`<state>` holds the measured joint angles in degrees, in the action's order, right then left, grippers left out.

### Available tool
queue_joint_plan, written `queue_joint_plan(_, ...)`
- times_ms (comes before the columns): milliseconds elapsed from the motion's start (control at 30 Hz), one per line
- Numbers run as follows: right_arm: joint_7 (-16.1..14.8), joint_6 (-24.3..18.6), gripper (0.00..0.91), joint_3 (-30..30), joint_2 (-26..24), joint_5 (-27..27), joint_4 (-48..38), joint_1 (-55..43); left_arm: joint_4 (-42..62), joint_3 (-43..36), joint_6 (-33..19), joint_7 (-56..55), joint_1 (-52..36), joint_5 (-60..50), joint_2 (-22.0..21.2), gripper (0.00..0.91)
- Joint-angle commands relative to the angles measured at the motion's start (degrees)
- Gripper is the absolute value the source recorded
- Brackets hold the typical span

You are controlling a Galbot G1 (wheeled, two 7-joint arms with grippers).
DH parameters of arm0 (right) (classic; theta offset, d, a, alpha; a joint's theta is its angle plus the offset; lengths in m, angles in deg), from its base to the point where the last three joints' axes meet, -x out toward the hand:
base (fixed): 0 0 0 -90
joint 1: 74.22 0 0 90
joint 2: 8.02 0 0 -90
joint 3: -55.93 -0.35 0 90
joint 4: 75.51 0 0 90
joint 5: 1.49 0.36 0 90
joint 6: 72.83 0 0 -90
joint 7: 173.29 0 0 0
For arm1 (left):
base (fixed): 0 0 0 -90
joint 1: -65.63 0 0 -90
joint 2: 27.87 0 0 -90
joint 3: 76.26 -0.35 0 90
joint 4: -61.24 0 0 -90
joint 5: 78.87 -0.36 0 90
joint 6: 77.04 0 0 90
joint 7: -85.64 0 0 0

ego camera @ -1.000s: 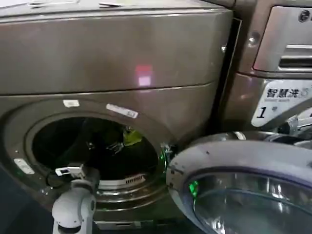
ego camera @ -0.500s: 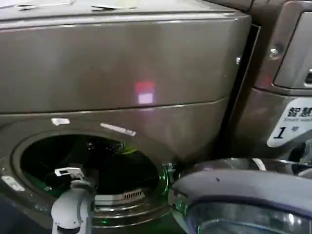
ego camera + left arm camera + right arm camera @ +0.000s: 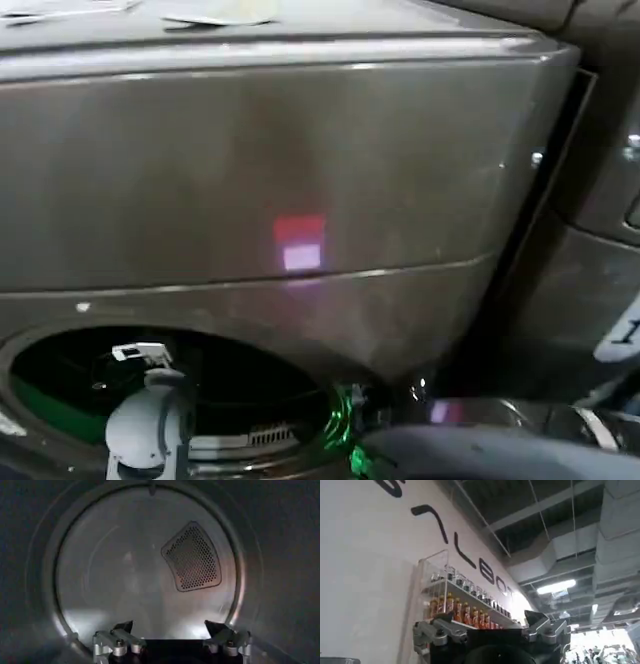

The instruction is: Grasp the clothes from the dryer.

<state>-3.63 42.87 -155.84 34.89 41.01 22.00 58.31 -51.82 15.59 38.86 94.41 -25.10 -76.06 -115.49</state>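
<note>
The dryer (image 3: 300, 150) stands close in front of me, dark bronze-grey, with a small red light (image 3: 298, 240) on its upper panel. Its round drum mouth (image 3: 230, 385) is open at the lower left. My left arm (image 3: 150, 425) reaches into that mouth. Inside, my left gripper (image 3: 170, 628) is open, nothing between its fingers, facing the bare metal back wall (image 3: 115, 570) and a perforated vent (image 3: 194, 556). The clothes are out of view. My right gripper (image 3: 487, 624) is open and empty, pointing up at a wall and ceiling, away from the dryer.
The dryer's open door (image 3: 500, 450) hangs at the lower right, beside the drum mouth. A second machine (image 3: 600, 200) stands to the right. Papers (image 3: 215, 18) lie on the dryer's top. A wall shelf of bottles (image 3: 465, 612) sits behind the right gripper.
The head view has moved closer, so the dryer front slid down the picture. The yellow-green fabric seen in the drum a second ago has dropped out of sight. The left arm stays at the drum mouth.
</note>
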Motion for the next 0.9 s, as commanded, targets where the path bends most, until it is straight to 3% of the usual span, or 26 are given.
queue_joint_plan(33, -0.72, -0.12, 0.907, -0.39, 0.16, -1.47, 0.19, 0.27, 11.71, -0.28, -1.47, -0.59, -9.94, 1.09, 0.64, 0.907)
queue_joint_plan(633, -1.41, -0.73, 0.907, -2.07, -0.08, -1.11, -0.82, 1.18, 52.24, -2.48, -10.3, -1.49, -36.8, -2.33, 1.97, 0.907)
queue_joint_plan(900, -1.77, -0.77, 0.907, -1.78, -0.26, -1.26, -1.42, 0.87, 65.62, -6.79, -9.61, 18.93, -46.55, -7.65, 4.54, 0.907)
